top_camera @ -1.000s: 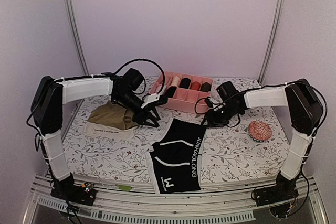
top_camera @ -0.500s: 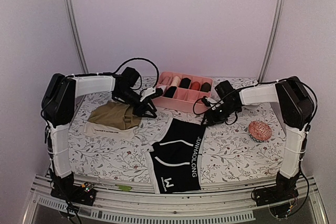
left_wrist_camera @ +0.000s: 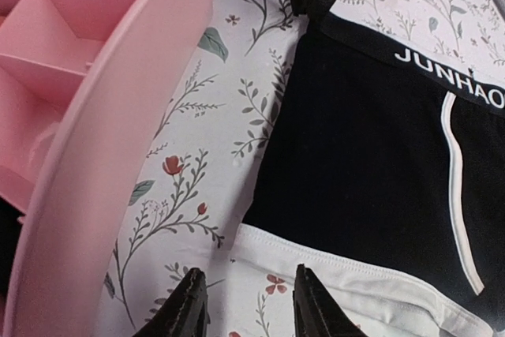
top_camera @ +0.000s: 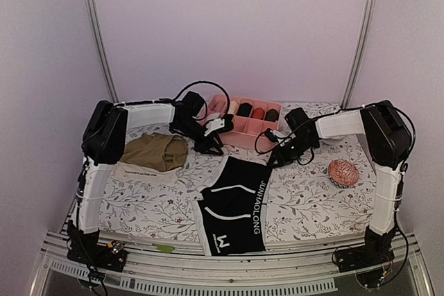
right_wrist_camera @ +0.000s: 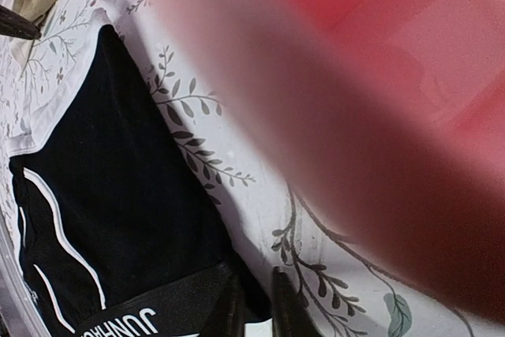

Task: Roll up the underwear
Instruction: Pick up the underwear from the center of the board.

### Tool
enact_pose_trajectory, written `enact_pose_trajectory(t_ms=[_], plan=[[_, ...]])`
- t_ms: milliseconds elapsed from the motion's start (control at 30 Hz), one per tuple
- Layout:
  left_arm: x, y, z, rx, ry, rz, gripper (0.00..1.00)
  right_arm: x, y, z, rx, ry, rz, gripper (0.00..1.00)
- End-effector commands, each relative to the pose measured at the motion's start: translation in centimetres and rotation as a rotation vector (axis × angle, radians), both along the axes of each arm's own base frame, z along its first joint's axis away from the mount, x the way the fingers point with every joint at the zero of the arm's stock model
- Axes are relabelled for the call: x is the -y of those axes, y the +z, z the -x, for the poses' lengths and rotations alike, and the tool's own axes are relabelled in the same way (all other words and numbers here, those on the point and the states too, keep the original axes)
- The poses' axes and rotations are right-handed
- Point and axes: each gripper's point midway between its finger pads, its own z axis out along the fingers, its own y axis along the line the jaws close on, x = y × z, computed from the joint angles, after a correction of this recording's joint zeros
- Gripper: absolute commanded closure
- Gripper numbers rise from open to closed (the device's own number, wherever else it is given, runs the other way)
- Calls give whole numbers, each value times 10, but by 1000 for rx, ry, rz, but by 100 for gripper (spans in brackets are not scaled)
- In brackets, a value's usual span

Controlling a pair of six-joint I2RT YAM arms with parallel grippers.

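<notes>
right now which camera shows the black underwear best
Top external: the black underwear lies flat and nearly whole, white trim and waistband lettering visible. Left wrist shows only part, with some lettering and a white hem. Right wrist shows one side up to the waistband corner.

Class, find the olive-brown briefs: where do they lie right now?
In the top view, the olive-brown briefs lie on the left, beside the left gripper, left of the black briefs.
</notes>
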Motion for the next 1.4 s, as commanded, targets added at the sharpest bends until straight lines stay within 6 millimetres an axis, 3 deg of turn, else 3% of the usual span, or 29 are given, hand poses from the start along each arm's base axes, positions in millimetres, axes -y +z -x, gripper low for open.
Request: enact_pose_trajectory(t_ms=[0,67,433,467,533,567,667,1133,1367], plan=[[14,-13,1,37,-40,-38,62,-3,-9,-3,-23,9,2,95],[19,-18,1,50,-44,-56,63,-2,-9,-5,-18,6,10,100],[29,-37,6,38,-72,-88,71,-2,7,-8,5,-2,4,100],[29,-40,6,32,-69,-96,72,-4,10,-8,0,-2,-7,97],[28,-44,6,22,-66,-109,75,-6,14,-6,-24,-6,-46,74],[27,-45,6,21,-64,-113,76,-5,14,-5,-39,-12,-59,68],[26,-45,6,20,-63,-114,78,-2,9,-5,-85,-48,-69,63],[28,-47,7,9,-61,-109,84,-3,-11,16,-199,-21,-84,67],[28,-47,11,-10,-76,-103,85,11,-27,24,-208,-10,-3,69]])
